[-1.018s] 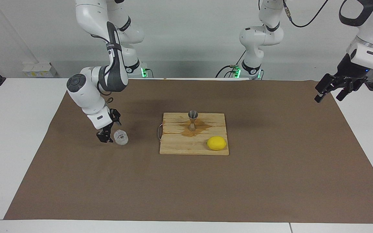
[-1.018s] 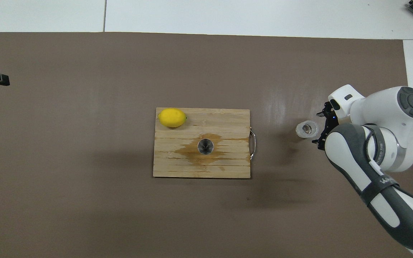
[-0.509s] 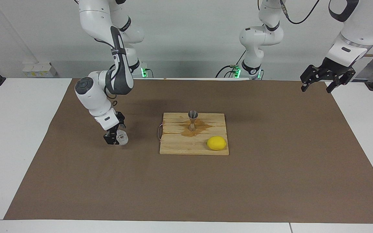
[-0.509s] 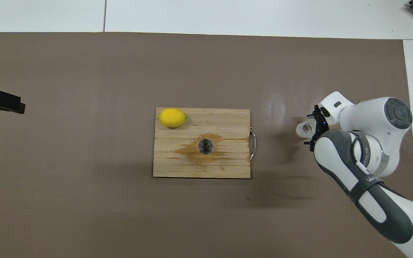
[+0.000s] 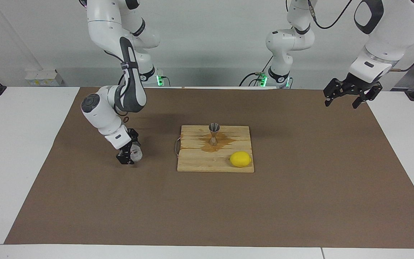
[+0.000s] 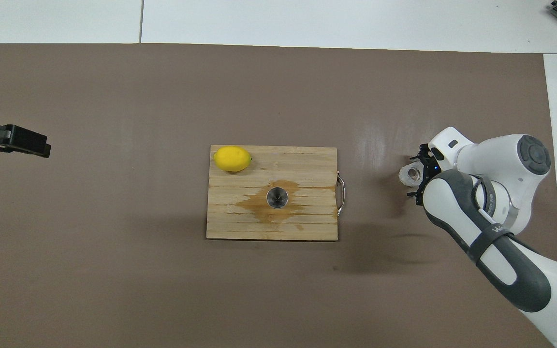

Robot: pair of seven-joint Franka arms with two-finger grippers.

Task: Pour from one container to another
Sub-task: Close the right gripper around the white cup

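The clear textured cup [image 5: 136,153] stands on the brown mat toward the right arm's end of the table; it also shows in the overhead view [image 6: 408,175]. My right gripper [image 5: 128,151] is low at the cup, open, with one finger on each side of it. The steel jigger [image 5: 214,133] stands upright on the wooden board [image 5: 199,163], in a wet stain; from overhead its mouth [image 6: 277,197] shows. My left gripper [image 5: 343,98] is open and empty, up in the air over the mat at the left arm's end.
A yellow lemon [image 5: 240,159] lies on the board's corner farthest from the robots, toward the left arm's end. The board has a wire handle [image 6: 340,195] on the side facing the cup. The brown mat [image 5: 207,208] covers the table.
My right gripper has come down at the cup until its fingers stand on both sides of it. My left gripper has swung inward over the mat.
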